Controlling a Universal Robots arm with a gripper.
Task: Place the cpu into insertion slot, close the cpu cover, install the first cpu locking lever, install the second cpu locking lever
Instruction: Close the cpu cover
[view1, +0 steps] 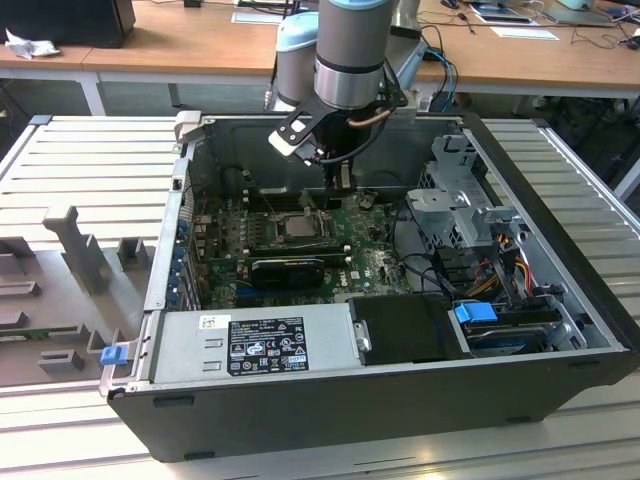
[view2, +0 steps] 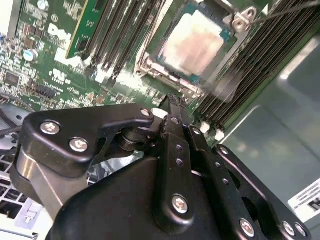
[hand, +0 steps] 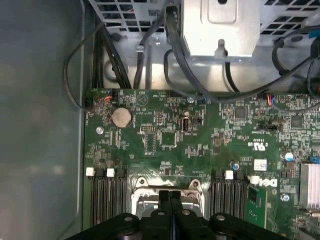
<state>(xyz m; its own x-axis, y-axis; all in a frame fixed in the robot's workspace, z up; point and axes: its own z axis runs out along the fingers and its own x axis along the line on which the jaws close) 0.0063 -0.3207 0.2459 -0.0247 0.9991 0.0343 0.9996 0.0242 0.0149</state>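
The cpu is a pale silver square lying flat in the insertion slot on the green motherboard. The silver cpu cover lies down around the chip's edges. A thin locking lever runs off from one corner of the cover. My gripper hangs just beside the socket with its black fingers pressed together and nothing between them. In the exterior view the gripper is above the far right side of the socket, where the cpu shows. In the first wrist view the shut fingers point at the socket's edge.
The open computer case walls in the work area. A grey power supply fills the near side. A metal drive cage and cables stand at the exterior view's right. Memory slots flank the socket, and a coin battery lies beyond.
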